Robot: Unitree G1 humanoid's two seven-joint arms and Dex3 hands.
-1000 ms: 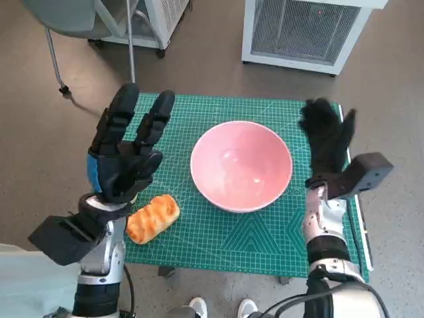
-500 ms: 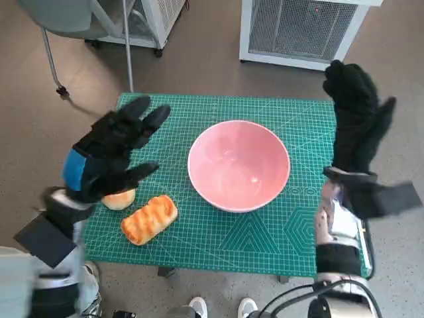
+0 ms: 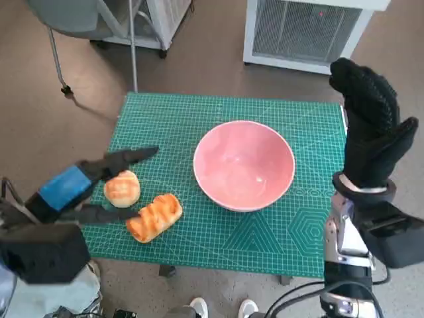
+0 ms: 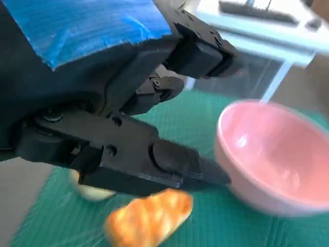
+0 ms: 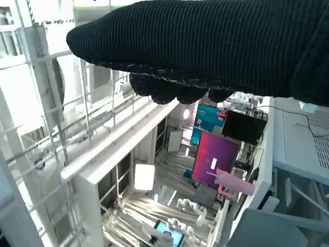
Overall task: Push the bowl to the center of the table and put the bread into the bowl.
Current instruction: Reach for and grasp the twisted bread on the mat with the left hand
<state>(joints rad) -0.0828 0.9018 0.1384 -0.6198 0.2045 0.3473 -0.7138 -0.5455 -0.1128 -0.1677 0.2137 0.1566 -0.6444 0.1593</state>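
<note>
Left hand (image 3: 79,189) has swung low to frame's left, spread and empty; bread (image 3: 154,217) just right of it, long axis slanting toward bowl (image 3: 244,164). Right hand (image 3: 370,132) raised, empty.

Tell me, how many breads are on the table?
2. A round bun sits near the left hand; a long loaf lies just beside it, toward the bowl. None seems hidden.

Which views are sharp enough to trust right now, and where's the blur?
Head view: mostly sharp; bowl and bread crisp, left hand slightly smeared. Left wrist view: soft throughout, bread and bowl blurred. Right wrist view: right hand fills the top, bright backlit room.
</note>
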